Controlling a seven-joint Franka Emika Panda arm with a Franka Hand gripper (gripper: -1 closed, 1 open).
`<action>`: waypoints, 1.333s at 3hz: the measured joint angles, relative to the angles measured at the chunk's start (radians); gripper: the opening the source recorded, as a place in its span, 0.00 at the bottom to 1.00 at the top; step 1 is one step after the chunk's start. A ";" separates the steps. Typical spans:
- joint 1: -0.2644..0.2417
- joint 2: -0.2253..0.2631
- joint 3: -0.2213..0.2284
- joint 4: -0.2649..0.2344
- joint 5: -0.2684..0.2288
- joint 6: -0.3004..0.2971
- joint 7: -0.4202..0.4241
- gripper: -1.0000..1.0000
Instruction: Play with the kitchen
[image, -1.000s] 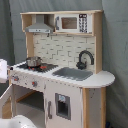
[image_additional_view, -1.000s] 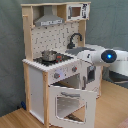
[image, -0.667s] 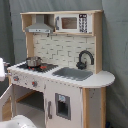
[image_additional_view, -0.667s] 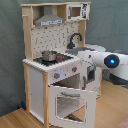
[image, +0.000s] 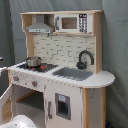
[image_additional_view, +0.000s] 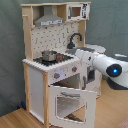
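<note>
We see the kitchen (image: 62, 70) standing upright on a wooden floor (image_additional_view: 15, 119) before a grey curtain backdrop (image: 115, 45), filling most of both exterior views; it is a tall white and light-wood toy unit with a tiled back panel. In the second exterior view the robot arm (image_additional_view: 102, 62) comes in from the second exterior view's right, its white links lying over the counter near the sink side, with a blue light glowing on one joint; we cannot tell whether its gripper is wide or narrow, since the fingers are hidden against the kitchen. Below the hob, the oven door (image_additional_view: 70, 102) with its window hangs open, upright and swung outward to the side in the second exterior view; in the first exterior view we see only a white edge of it at the first exterior view's left. The grey sink (image: 74, 73) sits in the counter beside the black hob (image: 34, 66), with the black faucet (image: 85, 58) arching behind it. Up top, a grey hood (image: 39, 26) sits beside the small microwave (image: 72, 22). A small metal pot (image: 33, 61) rests on the hob; red-marked knobs (image: 34, 83) line the front panel.
</note>
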 joint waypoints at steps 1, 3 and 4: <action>-0.048 -0.068 0.001 0.024 0.000 0.085 0.003 1.00; -0.161 -0.161 0.001 0.082 0.000 0.278 0.021 1.00; -0.218 -0.167 0.001 0.126 0.000 0.371 0.021 1.00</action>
